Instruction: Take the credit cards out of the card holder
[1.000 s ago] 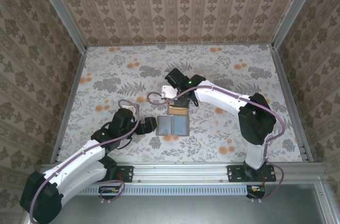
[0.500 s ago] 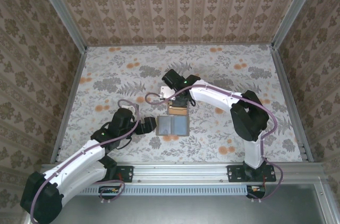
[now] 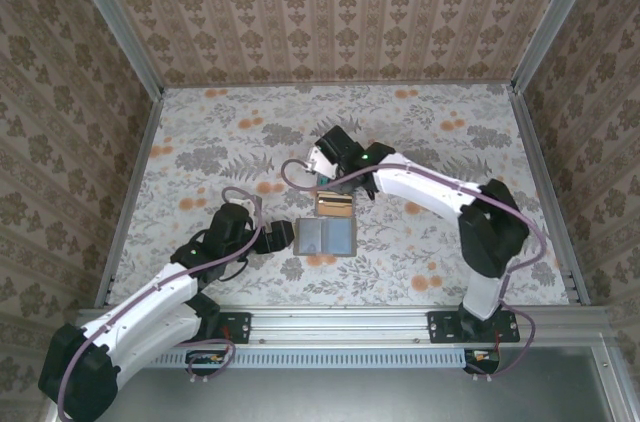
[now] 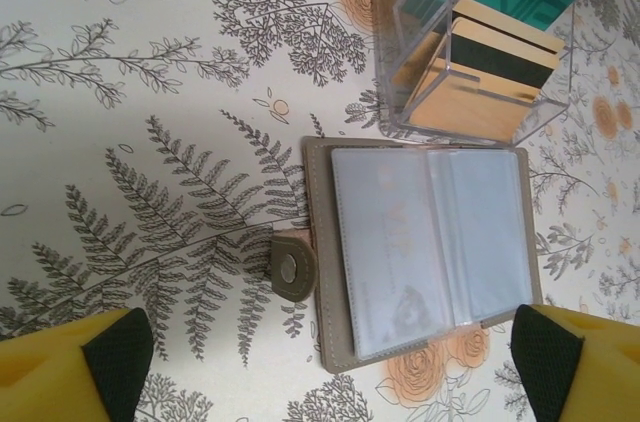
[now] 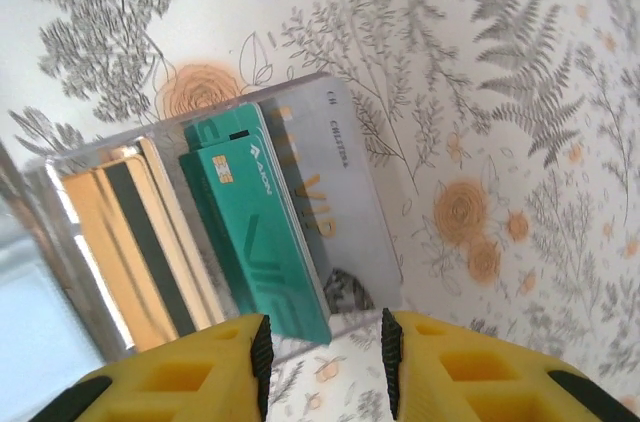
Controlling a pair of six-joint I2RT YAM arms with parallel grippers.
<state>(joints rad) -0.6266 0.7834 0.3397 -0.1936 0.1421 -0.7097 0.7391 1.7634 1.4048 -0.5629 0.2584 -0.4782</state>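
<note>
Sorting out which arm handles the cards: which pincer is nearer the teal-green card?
Right. The right pincer hangs open just above the teal-green card, with its fingertips by one end of the card. The left pincer sits farther off, low and facing the open card holder.

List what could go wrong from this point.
1. The right gripper hangs open close over the teal card leaning in the clear box. Lifting off askew could snag the card or tip the box.
2. The left gripper straddles the card holder, which lies right beside the box. A push could shove one into the other.
3. A pale card seems to sit under a pocket face, easy to miss.
</note>
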